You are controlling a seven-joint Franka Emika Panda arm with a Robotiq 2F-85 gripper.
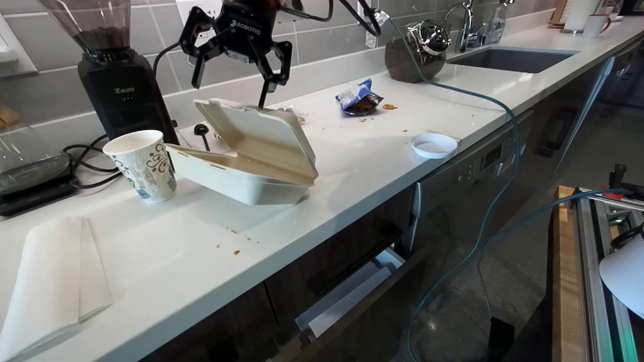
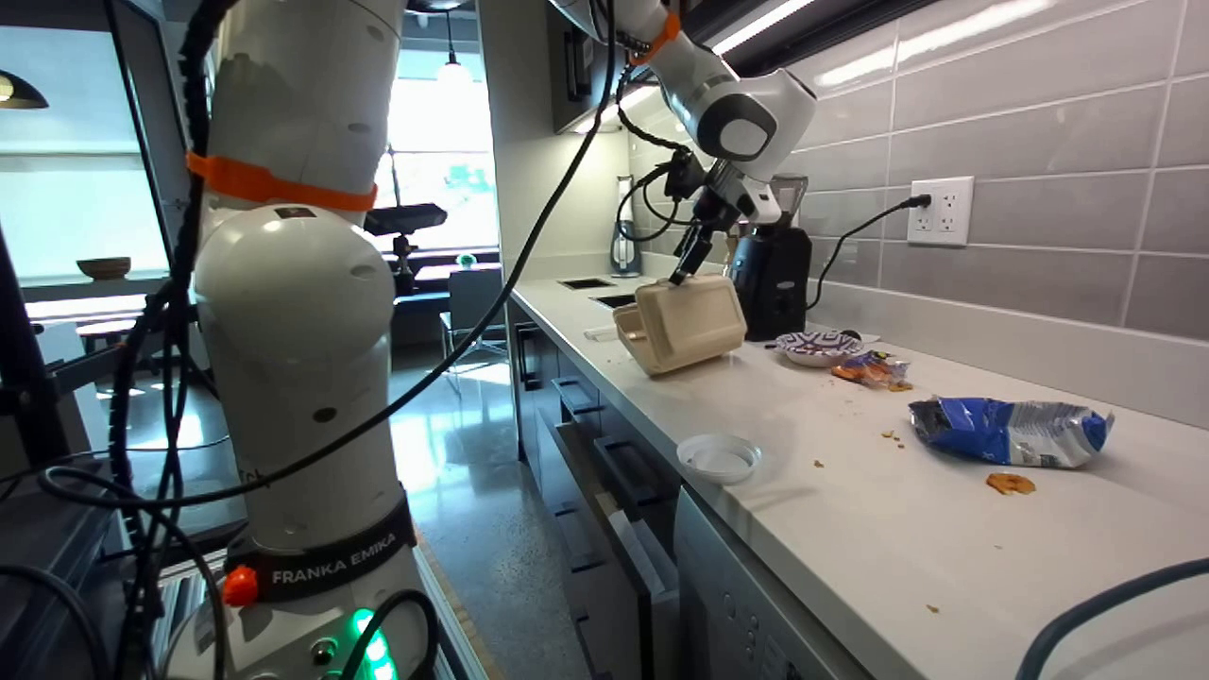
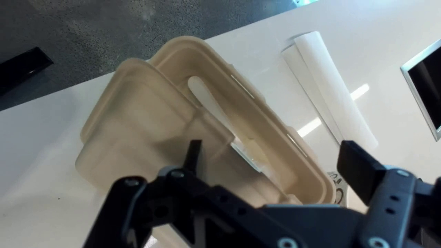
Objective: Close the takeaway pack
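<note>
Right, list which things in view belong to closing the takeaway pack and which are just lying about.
For the job:
cream hinged clamshell takeaway pack, partly open
black robot fingers

Lying about:
white patterned paper cup
folded white sheet
crumpled blue-and-silver snack bag
round white shallow dish

This is a kitchen. In an exterior view, a sink (image 1: pixel 510 59) and tap (image 1: pixel 468 24) sit far along the long white counter (image 1: pixel 357 156), and a coffee grinder (image 1: pixel 121 90) stands on the left.

The gripper (image 3: pixel 275 162), at bottom in the wrist view, partly hides the takeaway pack (image 3: pixel 148 113) and a paper cup (image 3: pixel 339 191), lower right.
</note>
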